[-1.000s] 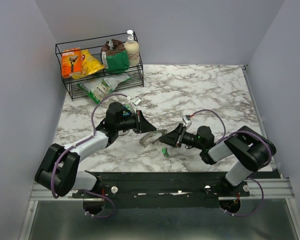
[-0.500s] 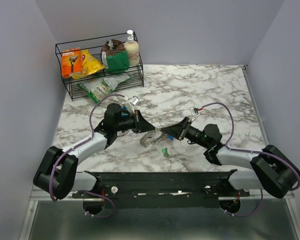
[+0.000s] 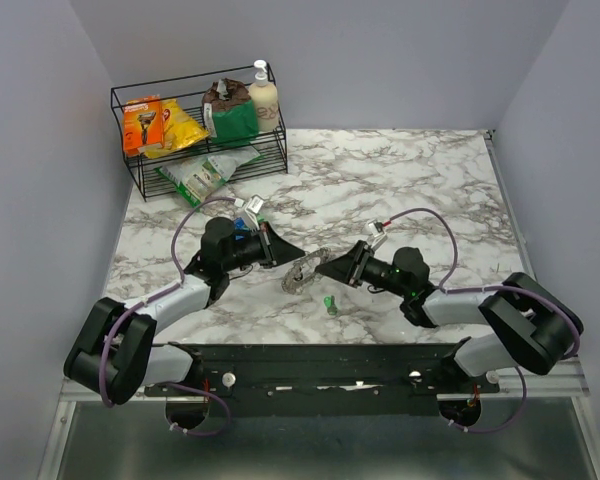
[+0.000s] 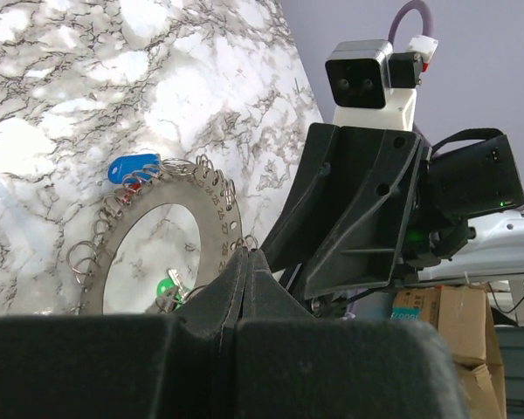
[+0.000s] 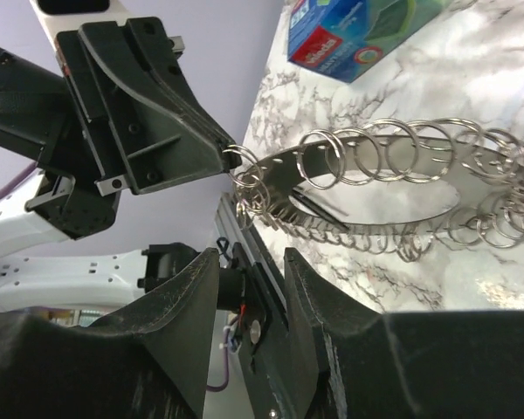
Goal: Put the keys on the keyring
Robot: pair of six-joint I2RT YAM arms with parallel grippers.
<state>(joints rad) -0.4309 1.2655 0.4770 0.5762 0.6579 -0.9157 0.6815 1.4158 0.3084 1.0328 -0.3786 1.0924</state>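
Observation:
The keyring is a flat silver disc with a big hole and several small wire rings round its rim. My left gripper is shut on its far-left edge and holds it tilted up off the marble. In the left wrist view the closed fingertips pinch the rim of the disc. A blue key head hangs at its far side, and a green key shows through the hole. The green key lies on the table. My right gripper is open and empty, just right of the disc.
A black wire rack with packets and a bottle stands at the back left. A green packet lies at its foot. A blue and green packet shows beyond the ring in the right wrist view.
My right arm has swung its elbow out and toward the front, and its gripper has ended close to the ring's right edge. My left gripper has stayed shut on the ring and shifted slightly.

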